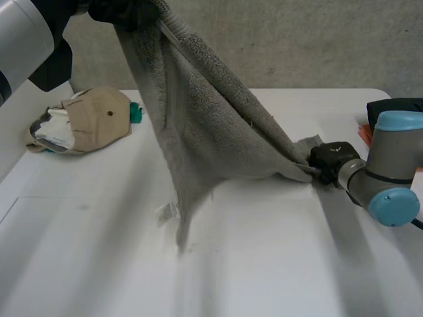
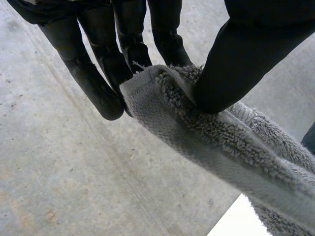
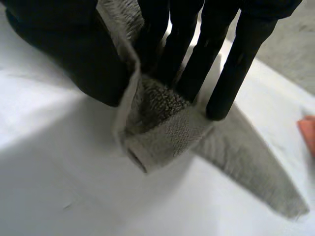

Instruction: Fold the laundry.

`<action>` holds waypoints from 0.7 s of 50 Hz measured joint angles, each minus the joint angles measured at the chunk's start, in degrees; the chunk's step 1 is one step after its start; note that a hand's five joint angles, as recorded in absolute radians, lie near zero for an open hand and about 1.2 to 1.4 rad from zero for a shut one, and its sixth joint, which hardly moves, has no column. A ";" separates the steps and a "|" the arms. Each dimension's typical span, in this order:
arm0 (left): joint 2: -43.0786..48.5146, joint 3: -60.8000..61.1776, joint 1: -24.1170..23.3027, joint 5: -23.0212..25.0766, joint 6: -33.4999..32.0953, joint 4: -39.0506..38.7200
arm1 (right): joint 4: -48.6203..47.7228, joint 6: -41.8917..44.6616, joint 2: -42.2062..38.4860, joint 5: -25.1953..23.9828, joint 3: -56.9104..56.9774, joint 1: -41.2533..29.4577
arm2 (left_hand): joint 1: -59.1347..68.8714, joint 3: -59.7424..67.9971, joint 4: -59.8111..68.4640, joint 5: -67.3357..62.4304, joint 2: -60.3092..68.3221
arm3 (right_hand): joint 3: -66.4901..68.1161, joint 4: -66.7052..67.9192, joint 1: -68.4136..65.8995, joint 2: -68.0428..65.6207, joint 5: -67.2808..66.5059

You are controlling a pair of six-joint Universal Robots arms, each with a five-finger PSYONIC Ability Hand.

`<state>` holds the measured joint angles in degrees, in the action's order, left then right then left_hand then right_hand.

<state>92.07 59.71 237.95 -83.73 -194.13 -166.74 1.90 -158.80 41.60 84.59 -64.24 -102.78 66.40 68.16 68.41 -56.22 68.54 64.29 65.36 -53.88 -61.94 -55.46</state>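
Note:
A grey towel (image 1: 205, 119) hangs stretched between my two hands above the white table (image 1: 264, 264). My left hand (image 1: 122, 13) holds one corner high up; in its wrist view the thumb (image 2: 246, 59) pinches the towel's edge (image 2: 206, 137) against the fingers (image 2: 98, 73). My right hand (image 1: 330, 162) sits low by the table at the towel's other corner, and there the thumb (image 3: 64, 54) and fingers (image 3: 197, 54) clamp the towel's corner (image 3: 162, 132). A white label (image 1: 166, 212) dangles on the towel's lower point, which touches the table.
A pile of clothes with a tan cap-like piece (image 1: 86, 122) lies at the table's far left, a teal thing (image 1: 135, 112) beside it. A dark item (image 1: 396, 105) and something orange (image 1: 365, 132) lie at the right edge. A grey wall stands behind.

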 measured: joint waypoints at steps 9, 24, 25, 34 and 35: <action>0.07 2.77 2.99 0.10 -1.02 0.14 | -1.60 2.74 6.86 -0.27 -1.55 0.99 | 0.00 0.00 0.00 0.00 0.00 | 3.25 2.81 -9.95 -5.22 -2.87; 10.82 11.64 12.71 1.65 -9.65 0.66 | 27.25 22.78 14.56 -11.43 2.23 7.31 | 0.00 0.00 0.00 0.00 0.00 | 3.25 2.81 -9.94 -5.22 -2.92; 12.71 11.72 13.30 1.75 -10.95 0.93 | 29.80 24.83 14.36 -11.16 3.20 7.57 | 0.00 0.00 0.00 0.00 0.00 | 3.25 2.81 -9.94 -5.22 -2.92; 31.22 2.67 16.09 1.13 -23.08 9.27 | 43.79 40.47 8.63 -5.02 13.79 7.87 | 0.00 0.00 0.00 0.00 0.00 | 3.25 2.81 -9.94 -5.22 -3.04; 33.36 0.44 16.09 0.89 -24.01 10.79 | 44.20 41.54 7.52 -4.30 15.41 7.57 | 0.00 0.00 0.00 0.00 0.00 | 3.25 2.81 -9.94 -5.22 -3.14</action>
<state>125.43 60.14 254.04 -82.84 -218.15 -155.94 46.10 -117.26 49.12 80.29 -48.83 -95.21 66.40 68.16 68.42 -56.22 68.54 67.55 68.16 -63.82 -67.16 -58.60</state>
